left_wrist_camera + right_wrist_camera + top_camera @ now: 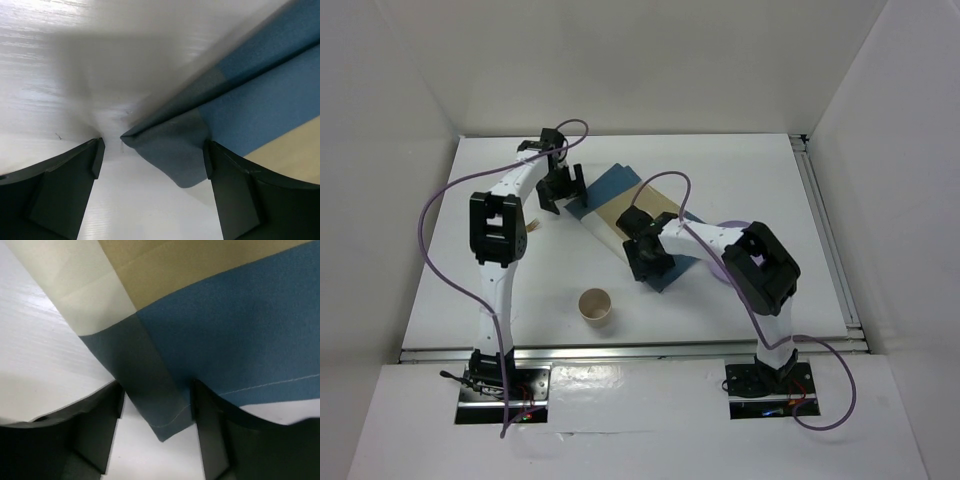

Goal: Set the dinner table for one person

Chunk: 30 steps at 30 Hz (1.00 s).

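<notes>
Top external: cup (596, 306) on dinner table (800, 200), near placemat (613, 186).

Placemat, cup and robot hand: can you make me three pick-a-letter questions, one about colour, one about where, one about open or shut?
1. The placemat is:
A red and green
B blue and tan
C all black

2. The paper cup stands:
A on the placemat
B on the bare dinner table, apart from the placemat
C in a gripper

3. The left gripper is:
A shut on the cup
B shut, empty
C open around a placemat corner

Answers:
1 B: blue bands and a tan band show.
2 B: white tabletop lies all around it.
3 C: the left wrist view shows it spread wide, the corner between.
</notes>
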Tool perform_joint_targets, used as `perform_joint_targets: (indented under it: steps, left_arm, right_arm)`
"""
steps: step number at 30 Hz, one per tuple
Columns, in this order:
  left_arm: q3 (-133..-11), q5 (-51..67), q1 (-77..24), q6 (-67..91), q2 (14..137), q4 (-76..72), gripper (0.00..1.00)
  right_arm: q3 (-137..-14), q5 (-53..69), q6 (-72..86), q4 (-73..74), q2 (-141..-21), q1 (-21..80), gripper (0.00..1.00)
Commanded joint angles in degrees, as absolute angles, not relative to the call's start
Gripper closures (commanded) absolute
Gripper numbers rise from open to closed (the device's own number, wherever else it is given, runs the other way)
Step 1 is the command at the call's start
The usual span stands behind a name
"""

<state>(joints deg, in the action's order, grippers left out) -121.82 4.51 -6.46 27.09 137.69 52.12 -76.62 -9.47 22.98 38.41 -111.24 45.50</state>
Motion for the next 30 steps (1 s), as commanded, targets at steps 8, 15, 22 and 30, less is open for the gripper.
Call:
perform_joint_targets:
  steps: [8, 15, 22, 30]
  left_arm:
    - [-119.9, 12.3, -6.6, 26.7, 139.6, 50.7, 0.48]
    - [-122.5, 18.4, -3.8, 27.8, 135.6, 50.2, 1.0]
    - [-123.6, 24.9, -0.4, 28.3, 125.8, 48.9, 1.0]
    - [-98.5, 24.9, -4.0, 26.0, 109.0, 45.1, 1.0]
  right_arm:
    - [-80.4, -11.1, 21.0, 36.3, -112.9, 45.5, 0.79]
    - [-88.1, -13.4, 16.8, 37.5, -113.4, 41.9, 1.0]
    - [-102.6, -12.8, 8.4, 32.8, -117.9, 35.4, 1.0]
    - [-103.6, -14.7, 5.4, 30.1, -120.8, 29.4, 0.54]
